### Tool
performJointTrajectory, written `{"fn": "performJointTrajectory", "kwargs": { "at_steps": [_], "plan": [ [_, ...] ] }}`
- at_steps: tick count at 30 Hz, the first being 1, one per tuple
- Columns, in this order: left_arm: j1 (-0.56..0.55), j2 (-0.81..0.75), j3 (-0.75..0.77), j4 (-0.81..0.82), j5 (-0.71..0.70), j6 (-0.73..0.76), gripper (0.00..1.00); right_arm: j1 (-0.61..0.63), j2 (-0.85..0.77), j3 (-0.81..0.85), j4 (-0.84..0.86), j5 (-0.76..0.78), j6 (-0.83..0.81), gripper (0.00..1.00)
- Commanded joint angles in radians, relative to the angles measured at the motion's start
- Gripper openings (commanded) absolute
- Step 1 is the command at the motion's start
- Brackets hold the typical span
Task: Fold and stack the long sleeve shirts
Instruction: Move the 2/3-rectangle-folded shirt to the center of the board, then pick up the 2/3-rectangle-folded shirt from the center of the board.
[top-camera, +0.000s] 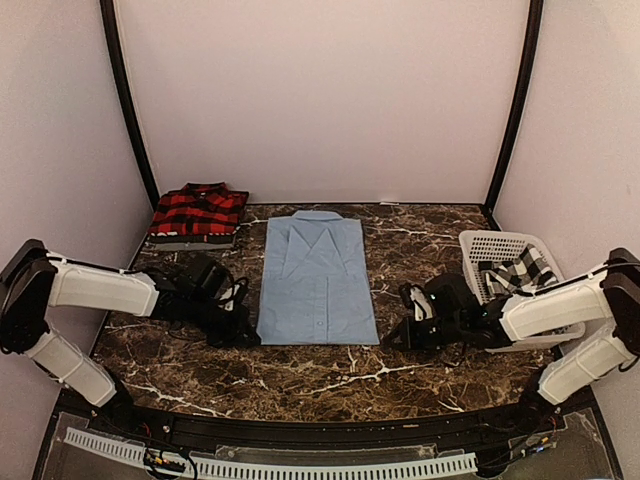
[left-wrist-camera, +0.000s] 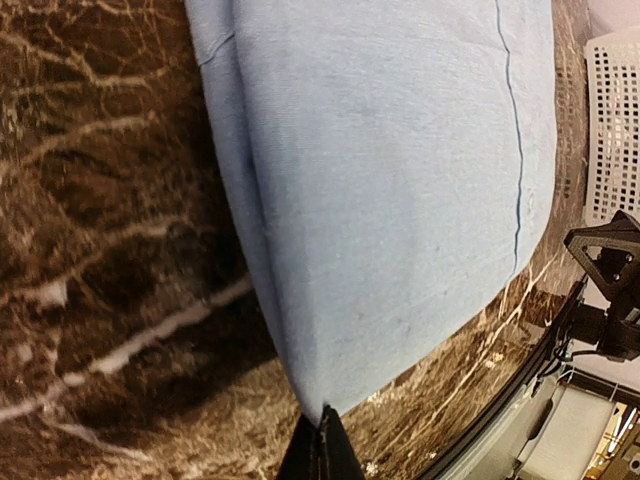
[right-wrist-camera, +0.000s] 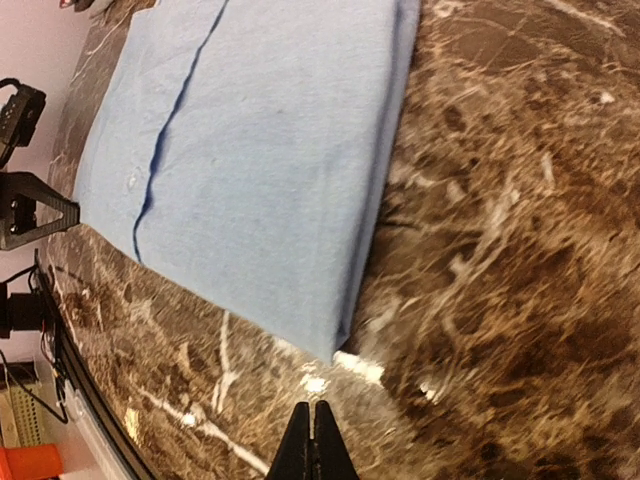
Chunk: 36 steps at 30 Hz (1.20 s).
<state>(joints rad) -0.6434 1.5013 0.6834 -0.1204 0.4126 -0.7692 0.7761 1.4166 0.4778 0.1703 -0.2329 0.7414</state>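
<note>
Three shirts make up this job, and by the look of it you are about halfway through the second. Your left gripper (left-wrist-camera: 321, 440) has its jaws pressed together, low on the marble table (top-camera: 420, 250). The near left corner of the light blue shirt (top-camera: 318, 280) ends right at its tips, and you cannot tell from the left wrist view whether any cloth is caught between them. Your right gripper (right-wrist-camera: 312, 435) is also closed, and it holds nothing. The shirt's other near corner lies just ahead of its tips and slightly to one side, with bare marble between.

That blue shirt stretches away from both grippers as a long rectangle, collar at the far end. Its sides are already turned in, so the lengthwise folds look done. What seems left is bringing the near hem up toward the collar.

Well beyond your left gripper and off to its outer side, the red-and-black plaid shirt (top-camera: 198, 210) sits folded, so that one looks finished. Behind your right gripper, the black-and-white checked shirt (top-camera: 520, 270) lies bunched in the white basket (top-camera: 490, 242), not yet folded. After it comes stacking.
</note>
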Motion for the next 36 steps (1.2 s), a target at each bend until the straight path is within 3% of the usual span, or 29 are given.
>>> {"fn": "performJointTrajectory", "kwargs": {
  "at_steps": [1,7,12,15,30,36],
  "plan": [
    [-0.082,-0.129,-0.079,-0.056,-0.065,-0.058,0.0,0.125,-0.111,-0.041,-0.051,0.097,0.088,0.0],
    [-0.126,-0.222,-0.172,-0.051,-0.095,-0.104,0.0,0.213,-0.164,-0.085,-0.048,0.155,0.133,0.0],
    [-0.127,-0.223,-0.178,-0.053,-0.101,-0.103,0.0,0.229,-0.105,-0.063,-0.036,0.17,0.123,0.24],
    [-0.127,-0.218,-0.173,-0.059,-0.107,-0.1,0.0,0.23,-0.063,-0.049,-0.013,0.16,0.116,0.3],
    [-0.128,-0.198,-0.163,-0.059,-0.111,-0.094,0.0,0.24,0.098,0.044,0.034,0.12,0.099,0.29],
    [-0.127,-0.193,-0.163,-0.054,-0.108,-0.092,0.0,0.247,0.121,0.056,0.032,0.122,0.108,0.24]
  ]
}}
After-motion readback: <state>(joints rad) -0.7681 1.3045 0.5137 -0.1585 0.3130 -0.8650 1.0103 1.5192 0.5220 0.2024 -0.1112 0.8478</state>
